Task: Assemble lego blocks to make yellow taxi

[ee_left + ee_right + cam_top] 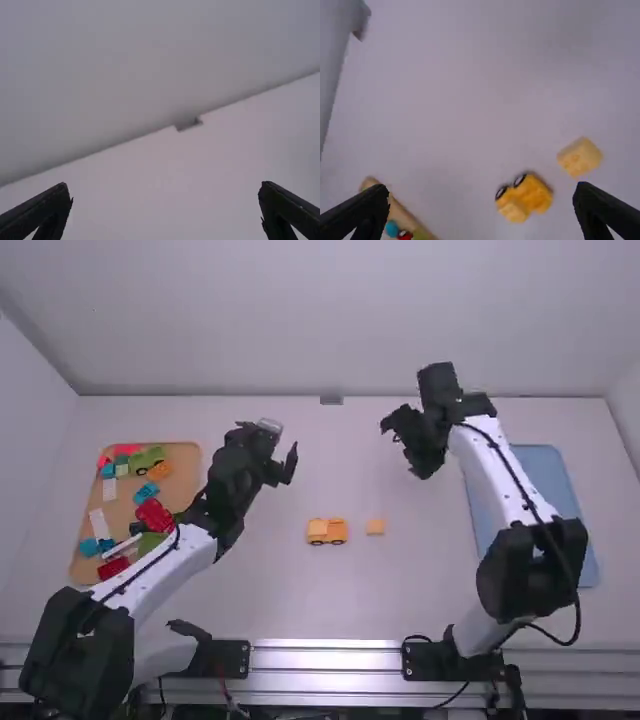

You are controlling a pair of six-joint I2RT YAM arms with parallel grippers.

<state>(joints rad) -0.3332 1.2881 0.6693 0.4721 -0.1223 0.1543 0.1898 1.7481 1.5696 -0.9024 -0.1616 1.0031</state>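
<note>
Small yellow block (375,526) sits just right of the wheeled body (327,532), below centre in the high view; right gripper (397,445) looks nearer, up-frame of it — wide open; left gripper (284,439) wide too.

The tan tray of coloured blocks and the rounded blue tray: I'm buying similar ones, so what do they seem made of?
The tan tray looks like matt wood, from its warm, pale-brown rim, though wood-coloured plastic is possible. The blue tray is probably smooth plastic: even colour, rounded corners; painted metal can't be ruled out.
</note>
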